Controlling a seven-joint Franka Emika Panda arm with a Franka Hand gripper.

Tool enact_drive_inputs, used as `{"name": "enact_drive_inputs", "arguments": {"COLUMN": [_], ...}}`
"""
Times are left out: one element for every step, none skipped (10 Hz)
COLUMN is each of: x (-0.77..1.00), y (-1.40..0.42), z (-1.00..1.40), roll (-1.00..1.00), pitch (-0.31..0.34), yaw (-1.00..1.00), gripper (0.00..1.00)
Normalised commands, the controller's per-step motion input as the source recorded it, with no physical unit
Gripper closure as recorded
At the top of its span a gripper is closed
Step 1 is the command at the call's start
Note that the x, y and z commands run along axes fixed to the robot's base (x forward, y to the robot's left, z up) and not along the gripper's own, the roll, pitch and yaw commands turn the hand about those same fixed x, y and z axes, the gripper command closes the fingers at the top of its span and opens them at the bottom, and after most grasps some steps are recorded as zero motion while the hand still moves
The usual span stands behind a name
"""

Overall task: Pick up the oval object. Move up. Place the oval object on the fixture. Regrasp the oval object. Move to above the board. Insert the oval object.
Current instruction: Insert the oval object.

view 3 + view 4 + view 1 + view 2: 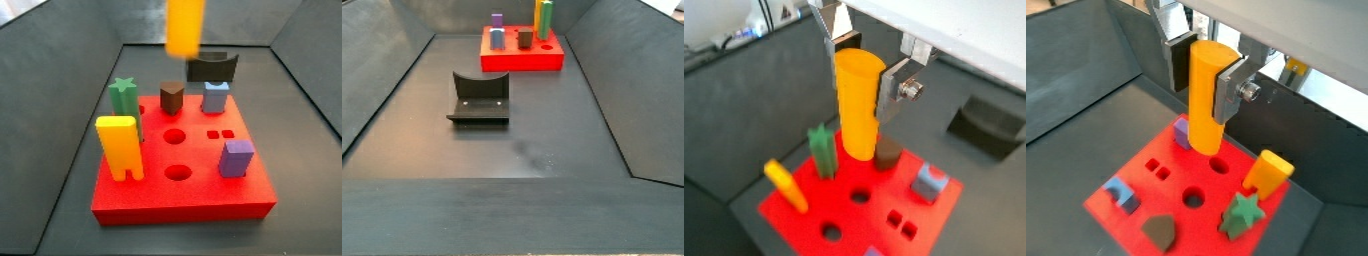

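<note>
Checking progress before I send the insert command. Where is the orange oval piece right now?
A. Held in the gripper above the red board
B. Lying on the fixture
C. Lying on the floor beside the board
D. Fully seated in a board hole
A: in both wrist views the gripper clamps the upright orange oval piece between its fingers, with the piece's lower end over the red board; the fixture stands empty.

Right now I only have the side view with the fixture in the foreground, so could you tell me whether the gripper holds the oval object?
Observer: Yes. In a wrist view the gripper is shut on the orange oval object, which is upright above the red board.
Operator: Thank you. Is its lower end in a hole yet?
Observer: No. In a side view it hangs clear above the board, higher than the brown piece.
Operator: Are any round holes free?
Observer: Two round holes show empty.
</note>
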Motion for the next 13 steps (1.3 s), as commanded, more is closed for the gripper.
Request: {"name": "enact_drive_inputs", "arguments": {"x": [0.13, 0.0, -0.08, -0.17, -0.14, 0.02, 0.16, 0.17, 0.02, 0.0, 0.0, 0.0, 0.0], "y": [-0.51, -0.47, -0.45, -0.4, -0.4, -0.23, -0.11, 0.0, 0.0, 0.03, 0.01, 0.0, 0.0], "z": [-1.0, -1.0, -0.96, -0.97, -0.94, -0.89, -0.85, -0.76, -0.47, -0.33, -0.27, -0.31, -0.27], "roll": [0.1, 0.1, 0.14, 0.19, 0.19, 0.11, 0.01, 0.0, 0.0, 0.0, 0.0, -0.11, -0.09], "pitch": [-0.069, -0.139, -0.136, -0.097, -0.103, -0.093, -0.096, -0.046, 0.0, 0.0, 0.0, -0.034, -0.026], "yaw": [-0.11, -0.06, 0.0, 0.0, 0.0, 0.0, -0.09, -0.23, -0.21, -0.14, -0.01, 0.0, 0.03], "gripper": [1.0, 1.0, 1.0, 1.0, 1.0, 1.0, 1.0, 1.0, 1.0, 1.0, 1.0, 1.0, 1.0]}}
